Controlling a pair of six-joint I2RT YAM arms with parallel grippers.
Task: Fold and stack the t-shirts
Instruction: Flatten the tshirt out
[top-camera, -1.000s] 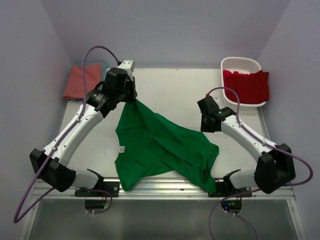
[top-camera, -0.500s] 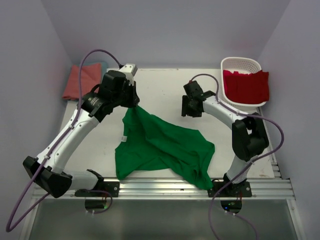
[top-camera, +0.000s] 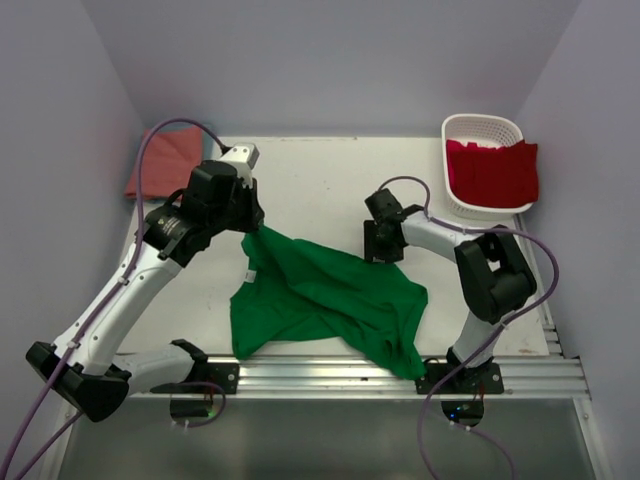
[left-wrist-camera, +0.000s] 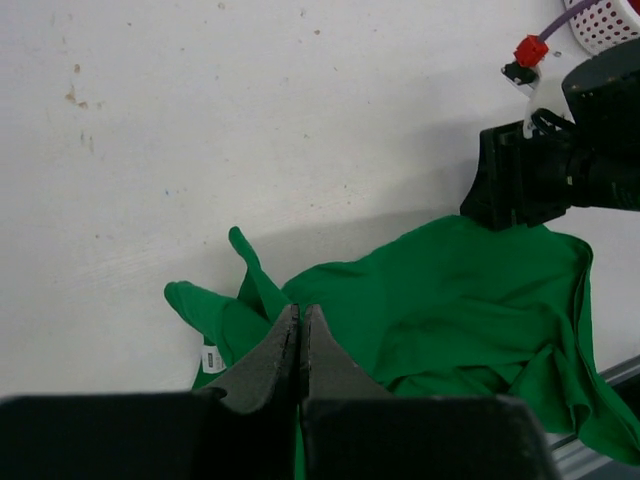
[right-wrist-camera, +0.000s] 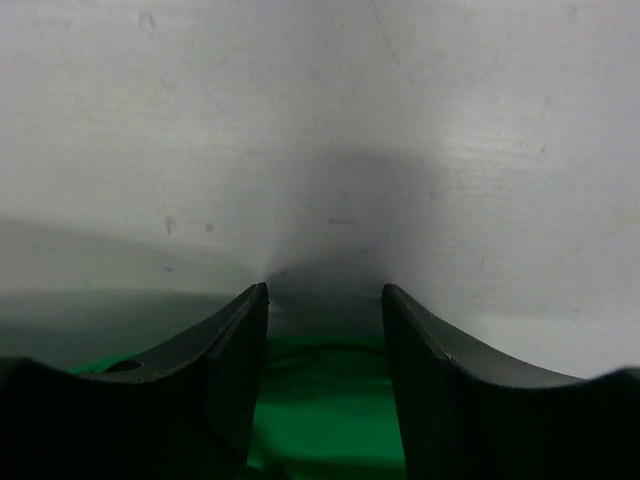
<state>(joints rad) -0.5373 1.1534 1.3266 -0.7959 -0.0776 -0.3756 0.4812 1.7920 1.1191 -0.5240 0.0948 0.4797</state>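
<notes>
- A robot lab cell (a boxed-in test rig).
- Bare pale walls (top-camera: 330, 60) box in a white table (top-camera: 320, 180).
- Two arms (top-camera: 125, 290) stand bolted to a metal rail (top-camera: 320, 378).

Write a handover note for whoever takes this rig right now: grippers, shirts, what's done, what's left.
Left gripper: shut on the green t-shirt, pinching its far-left edge.
Right gripper: open, low over the shirt's far-right edge. Green cloth shows between the fingers but is not gripped.
Green t-shirt: crumpled and unfolded, mid-table toward the near rail.
Red t-shirt: draped in the white basket, far right.
Salmon-pink t-shirt: lying flat at far left, looks folded.
Done: apparently only the pink one.
Left: grip with the right gripper, spread and fold the green, then the red, then stack.
</notes>
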